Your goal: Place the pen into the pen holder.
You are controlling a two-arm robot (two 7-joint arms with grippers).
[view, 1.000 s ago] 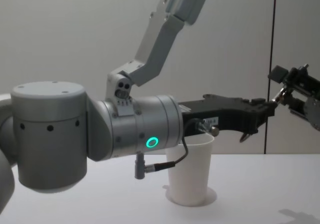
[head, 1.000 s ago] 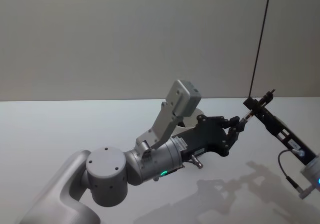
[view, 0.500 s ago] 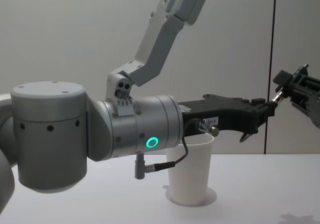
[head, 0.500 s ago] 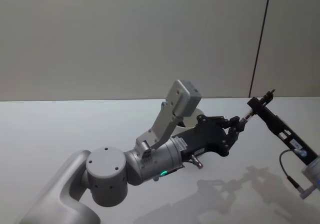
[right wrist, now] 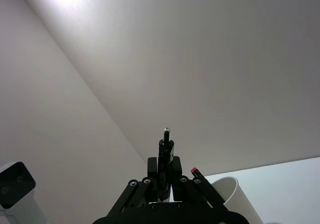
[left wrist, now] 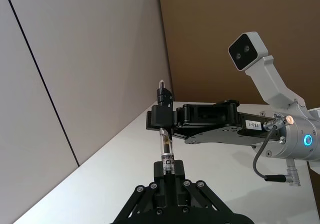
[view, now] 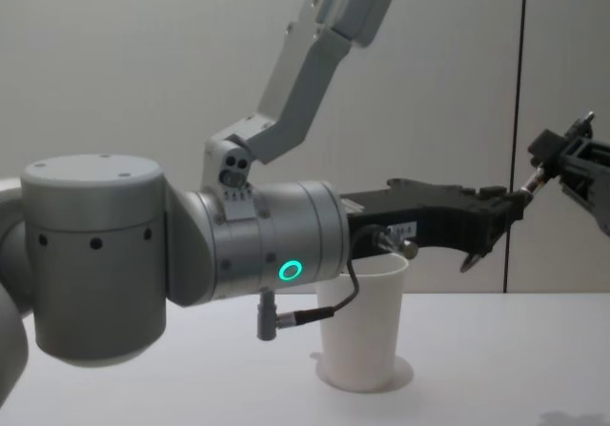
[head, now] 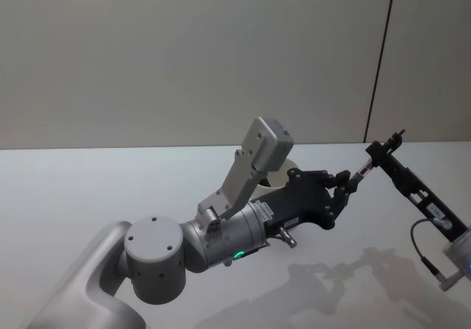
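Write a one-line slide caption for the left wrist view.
Left gripper and right gripper both hold the pen between them, above the table.

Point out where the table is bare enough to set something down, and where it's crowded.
Bare: the table between the left arm and the back wall, and the patch in front between both arms. Crowded: the pen holder sits right under the left arm, and the left gripper and right gripper both clamp the pen beyond it.
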